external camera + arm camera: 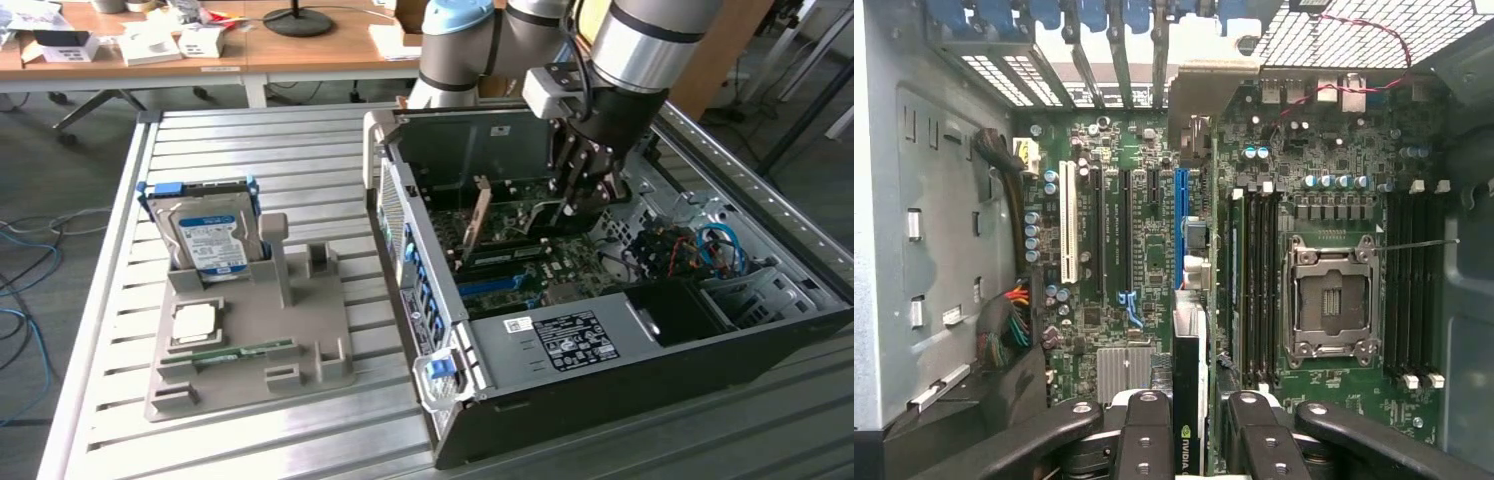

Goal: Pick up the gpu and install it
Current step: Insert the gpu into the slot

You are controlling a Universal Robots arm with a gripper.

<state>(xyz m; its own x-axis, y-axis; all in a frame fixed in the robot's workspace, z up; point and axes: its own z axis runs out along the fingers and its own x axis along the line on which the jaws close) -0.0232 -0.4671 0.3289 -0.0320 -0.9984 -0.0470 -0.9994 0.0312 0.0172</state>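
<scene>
Installation under way, pick-up complete. At the exterior view's right, the arm reaches down into the open computer case (534, 420), and the gripper (587, 205) is part-closed, its jaws clamped on the two faces of the gpu (523, 215). The card stands on edge above the motherboard (574, 270).

In the wrist view the fingers (1149, 420) flank the dark card, which runs away from them alongside the blue slot (1181, 210) towards the rear openings of the case. Whether the card's lower edge has entered a slot cannot be told, so seating and release are judged as not yet finished.

At the exterior view's left, the grey holder (320, 345) on the table (267, 150) carries the hard drive (203, 235), upright and well apart from the case.
</scene>
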